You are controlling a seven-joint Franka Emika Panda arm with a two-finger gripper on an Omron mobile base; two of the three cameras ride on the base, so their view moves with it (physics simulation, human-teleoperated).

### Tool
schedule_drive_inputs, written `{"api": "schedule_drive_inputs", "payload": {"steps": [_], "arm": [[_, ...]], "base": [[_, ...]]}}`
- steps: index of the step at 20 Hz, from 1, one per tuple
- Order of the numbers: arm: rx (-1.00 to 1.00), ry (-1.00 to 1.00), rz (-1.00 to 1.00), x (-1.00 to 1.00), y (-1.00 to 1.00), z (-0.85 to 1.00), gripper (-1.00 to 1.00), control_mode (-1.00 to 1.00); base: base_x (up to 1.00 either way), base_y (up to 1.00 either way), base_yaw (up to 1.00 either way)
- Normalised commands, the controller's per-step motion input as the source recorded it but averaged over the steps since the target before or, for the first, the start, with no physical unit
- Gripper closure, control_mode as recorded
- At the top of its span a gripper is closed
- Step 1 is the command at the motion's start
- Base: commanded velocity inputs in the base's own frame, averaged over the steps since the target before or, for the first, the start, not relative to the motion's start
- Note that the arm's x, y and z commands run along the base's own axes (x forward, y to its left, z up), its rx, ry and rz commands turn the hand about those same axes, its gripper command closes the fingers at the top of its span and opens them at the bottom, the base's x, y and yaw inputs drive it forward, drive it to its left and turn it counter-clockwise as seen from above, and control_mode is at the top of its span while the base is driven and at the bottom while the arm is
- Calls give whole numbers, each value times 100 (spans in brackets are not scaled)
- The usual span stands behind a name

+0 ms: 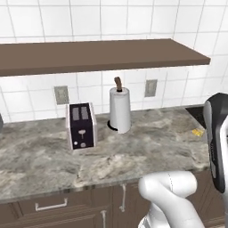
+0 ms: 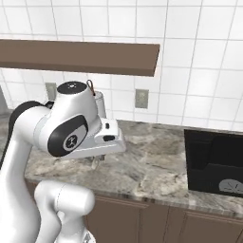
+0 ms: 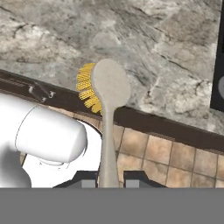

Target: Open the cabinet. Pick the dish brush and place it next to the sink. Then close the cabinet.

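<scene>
In the hand view the dish brush (image 3: 109, 87) stands straight up from between my fingertips: a pale cream handle, a rounded head, and yellow bristles (image 3: 89, 89) facing left. My gripper (image 3: 109, 178) is shut on the lower end of the handle. The brush head hangs over the front edge of the grey marbled counter (image 3: 144, 52). A small yellow patch (image 1: 197, 132), likely the bristles, shows beside my dark forearm near the sink corner (image 1: 194, 112). The black sink (image 2: 213, 159) sits in the counter to the right. The brown cabinet doors (image 1: 120, 200) under the counter look closed.
A toaster (image 1: 81, 126) and a white paper-towel roll (image 1: 120, 109) with a brown post stand at the back of the counter. A brown shelf (image 1: 98, 54) runs along the tiled wall above them. My arm's white links (image 2: 71, 128) rise in front of the counter.
</scene>
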Motion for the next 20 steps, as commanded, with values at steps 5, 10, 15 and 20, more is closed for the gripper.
{"api": "schedule_drive_inputs", "payload": {"steps": [5, 10, 15, 20], "arm": [[0, 0, 0, 0, 0, 0, 100, 100], [0, 0, 0, 0, 0, 0, 100, 100], [1, 0, 0, 0, -10, -1, 100, -100], [0, 0, 0, 3, -9, -1, 100, -100]], "base": [[19, -55, 0], [25, -41, 0], [5, -36, 0], [0, 0, 0]]}}
